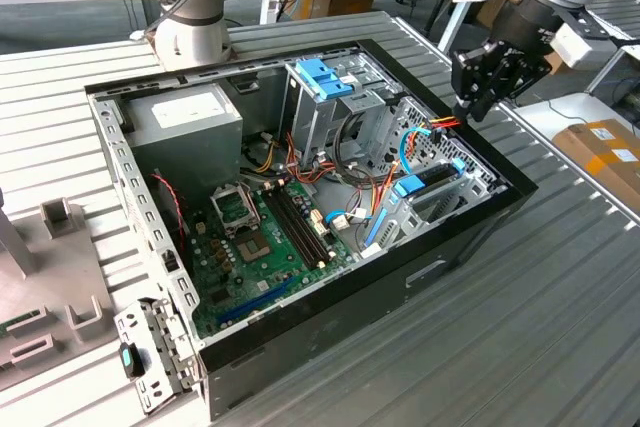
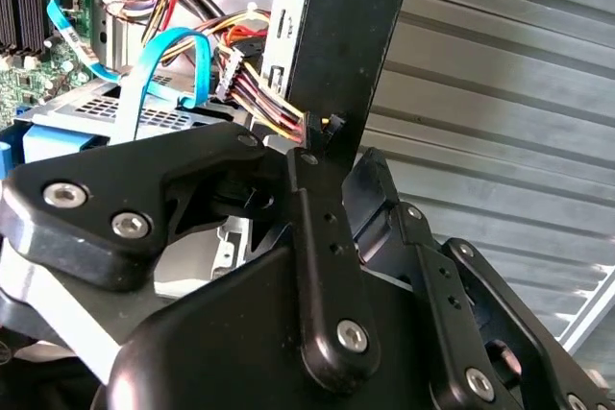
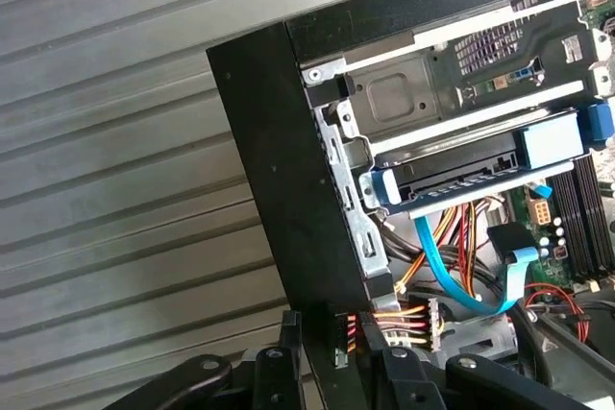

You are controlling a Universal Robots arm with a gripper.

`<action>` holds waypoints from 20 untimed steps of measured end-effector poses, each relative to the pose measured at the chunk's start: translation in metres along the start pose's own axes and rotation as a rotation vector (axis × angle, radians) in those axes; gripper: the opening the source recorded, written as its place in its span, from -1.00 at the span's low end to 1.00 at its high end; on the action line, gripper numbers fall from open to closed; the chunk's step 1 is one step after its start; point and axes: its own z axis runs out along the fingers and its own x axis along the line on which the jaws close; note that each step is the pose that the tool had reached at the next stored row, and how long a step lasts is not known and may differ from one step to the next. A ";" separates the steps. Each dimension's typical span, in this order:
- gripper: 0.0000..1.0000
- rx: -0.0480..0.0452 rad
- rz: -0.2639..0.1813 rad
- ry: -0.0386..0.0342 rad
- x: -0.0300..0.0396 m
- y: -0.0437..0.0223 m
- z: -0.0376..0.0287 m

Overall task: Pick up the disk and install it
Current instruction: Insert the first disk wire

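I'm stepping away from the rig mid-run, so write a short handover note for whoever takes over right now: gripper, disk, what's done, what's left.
Gripper: at the edge of the open computer case on the exterior view's right, right beside the power cable bundle; it carries no disk.
Disk: in its blue bracket, sitting in the lower drive bay inside the case.
Done: the disk is in the bay.
Left: cannot tell whether it is fully seated or cabled.
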 end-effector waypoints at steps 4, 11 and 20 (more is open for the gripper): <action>-0.28 0.0001 0.001 0.0002 -0.0041 0.0021 0.0000; -0.58 0.0001 0.001 0.0002 -0.0044 0.0022 -0.0001; -0.58 0.0001 0.001 0.0002 -0.0045 0.0022 0.0005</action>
